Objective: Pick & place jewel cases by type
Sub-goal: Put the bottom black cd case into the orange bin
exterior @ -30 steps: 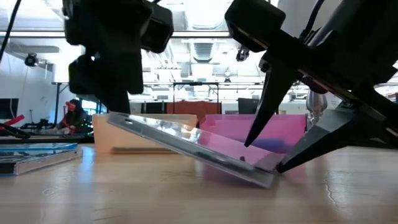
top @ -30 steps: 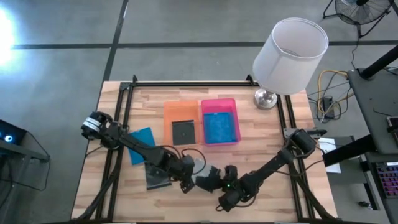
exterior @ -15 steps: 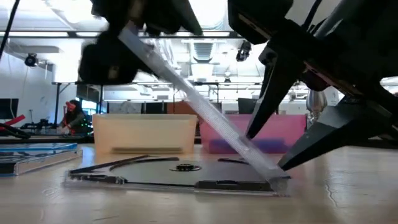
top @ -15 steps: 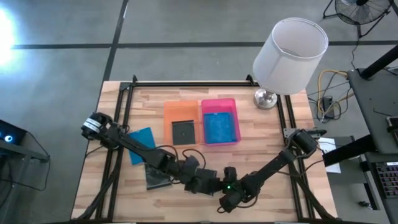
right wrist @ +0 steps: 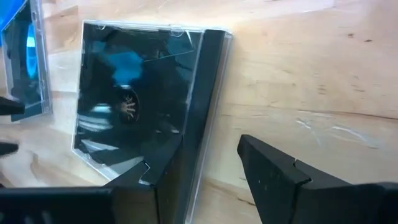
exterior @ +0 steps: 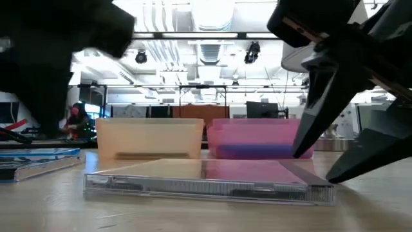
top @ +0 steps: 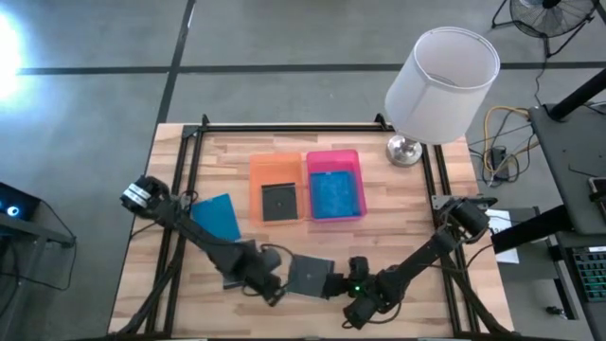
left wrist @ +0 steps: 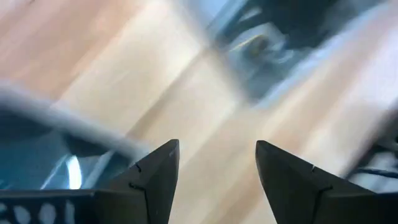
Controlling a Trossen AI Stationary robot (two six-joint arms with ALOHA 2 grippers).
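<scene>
A dark grey jewel case (top: 308, 275) (exterior: 206, 183) (right wrist: 130, 99) lies flat and closed on the table near its near edge. My left gripper (top: 270, 287) (left wrist: 217, 158) is open just left of it and touches nothing. My right gripper (top: 339, 282) (right wrist: 208, 165) is open at the case's right edge, with one finger over the hinge side and the other beyond it. A blue case (top: 216, 218) (exterior: 32, 158) lies flat at the table's left. Another grey case (top: 233, 275) shows partly under the left arm. My right gripper comes at the case's right edge (right wrist: 208, 93) slanting down from the table's right. One finger (right wrist: 165, 165) overlaps that edge in the wrist view. I cannot tell whether it touches the case, which lies flat on the table.
An orange tray (top: 275, 163) holds a dark case and a pink tray (top: 333, 155) holds a blue one, side by side at the table's middle. A white lamp (top: 440, 85) stands at the far right corner. Bare wood lies right of the pink tray.
A second ago the left gripper held the grey case's left end raised, its right end on the table. Then the lid swung up while the tray lay flat. Now the case lies closed and flat; the left gripper has let go and drawn back left and nearer.
</scene>
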